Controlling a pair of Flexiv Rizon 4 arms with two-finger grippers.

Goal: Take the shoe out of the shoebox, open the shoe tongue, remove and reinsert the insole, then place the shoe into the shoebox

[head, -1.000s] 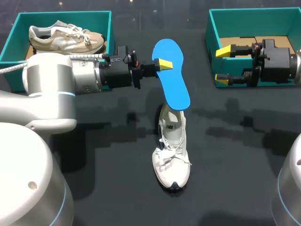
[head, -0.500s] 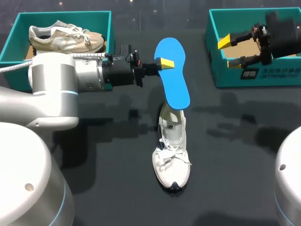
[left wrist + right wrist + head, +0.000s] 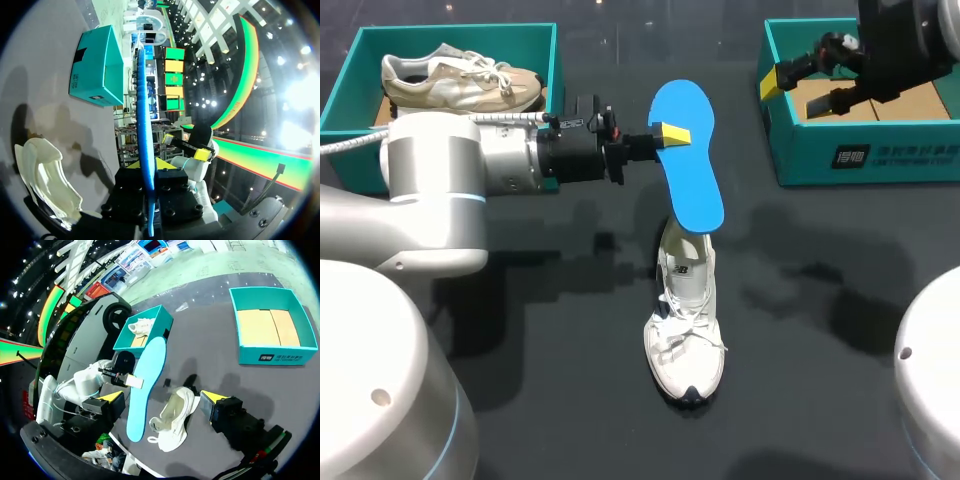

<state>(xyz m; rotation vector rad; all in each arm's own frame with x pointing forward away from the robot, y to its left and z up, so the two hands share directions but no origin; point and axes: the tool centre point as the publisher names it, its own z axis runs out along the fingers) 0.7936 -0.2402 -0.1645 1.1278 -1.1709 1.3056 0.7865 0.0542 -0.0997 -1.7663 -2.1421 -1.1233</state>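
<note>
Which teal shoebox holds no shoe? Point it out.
The right shoebox, at the table's far right: only bare cardboard shows inside. The left shoebox holds a beige shoe.

shoeboxes=2: left shoebox (image 3: 450, 36), right shoebox (image 3: 895, 160) | shoes=2: beige shoe (image 3: 460, 85), white shoe (image 3: 685, 330) | insoles=1: blue insole (image 3: 692, 175) | grippers=2: left gripper (image 3: 670, 135), right gripper (image 3: 798, 92)

Bright blue insole (image 3: 686, 160) at centre, with a white shoe (image 3: 686, 330), dark at the toe, below it on the black table (image 3: 560, 340). Upper left, a beige shoe (image 3: 460, 82) in a teal box (image 3: 345, 85). Upper right, a second teal box (image 3: 840, 160) with a tan floor. Left gripper (image 3: 668, 135) and right gripper (image 3: 795, 93) are black with yellow tips.
</note>
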